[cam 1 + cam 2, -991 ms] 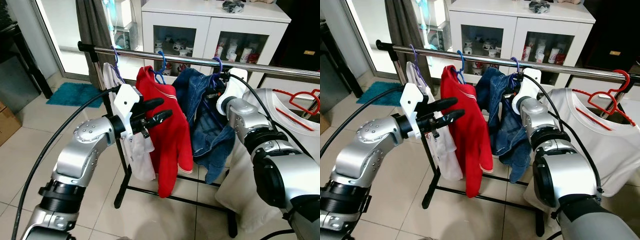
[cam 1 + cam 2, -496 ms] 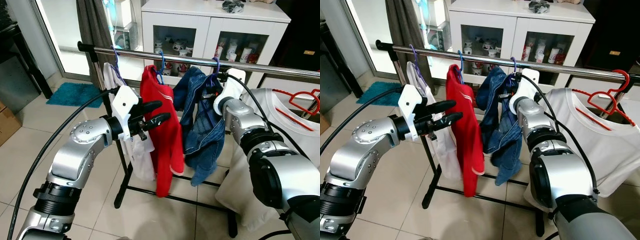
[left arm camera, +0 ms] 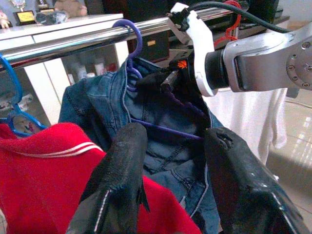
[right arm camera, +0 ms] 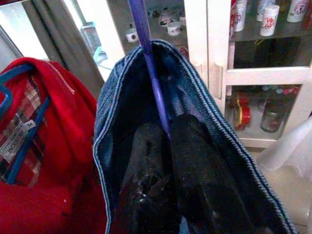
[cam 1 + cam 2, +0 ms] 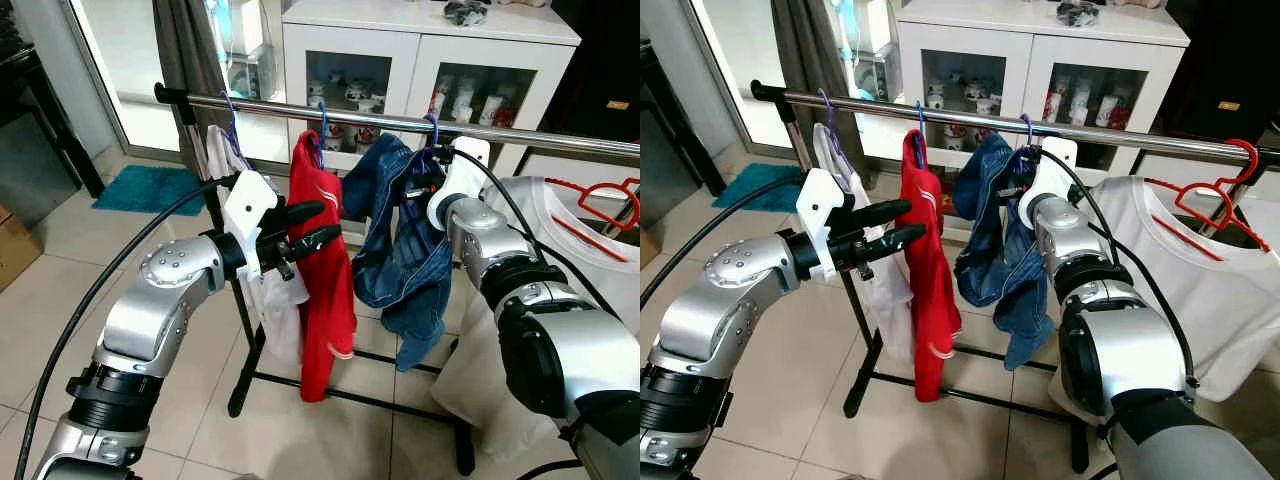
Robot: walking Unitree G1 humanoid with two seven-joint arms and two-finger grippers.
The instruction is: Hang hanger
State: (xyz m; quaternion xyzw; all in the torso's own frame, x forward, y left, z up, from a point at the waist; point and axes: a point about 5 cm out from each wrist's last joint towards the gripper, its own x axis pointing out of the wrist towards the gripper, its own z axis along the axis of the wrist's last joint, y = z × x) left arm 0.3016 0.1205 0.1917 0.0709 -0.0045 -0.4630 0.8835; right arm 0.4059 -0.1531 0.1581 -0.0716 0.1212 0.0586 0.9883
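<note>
Tiled floor (image 5: pixel 60 300), pale; white glass-door cabinet (image 5: pixel 400 60) against the back wall with cups on its shelves; teal mat (image 5: pixel 145 188) off to the robot's left. Chrome rail (image 5: pixel 350 116) of a black-framed garment rack runs across the scene in front of the cabinet.

On the rail, from the robot's left: a white garment (image 5: pixel 275 300) on a purple hook, a red jacket (image 5: pixel 325 270) on a blue hanger (image 5: pixel 320 125), a denim jacket (image 5: pixel 405 255) on a purple hanger (image 3: pixel 134 53), then a white T-shirt (image 5: pixel 1200 270) on a red hanger (image 5: pixel 1215 190).

Purple hanger's hook sits over the rail, seen plainly in the left wrist view. Denim jacket hangs bunched and skewed from it, just beside the red jacket.

Right gripper (image 4: pixel 168 146) is up at the denim collar, just under the rail. Both black fingers (image 4: pixel 200 165) are pressed together inside the collar with the purple hanger's stem between them; it looks like a firm pinch on the stem, though dark cloth hides the fingertips.

Left gripper (image 5: pixel 318 222) hovers in front of the red jacket at chest height, arm bent, fingers (image 3: pixel 124 170) spread apart and holding nothing. From its wrist camera the two fingers frame the denim jacket and the right gripper beyond.
</note>
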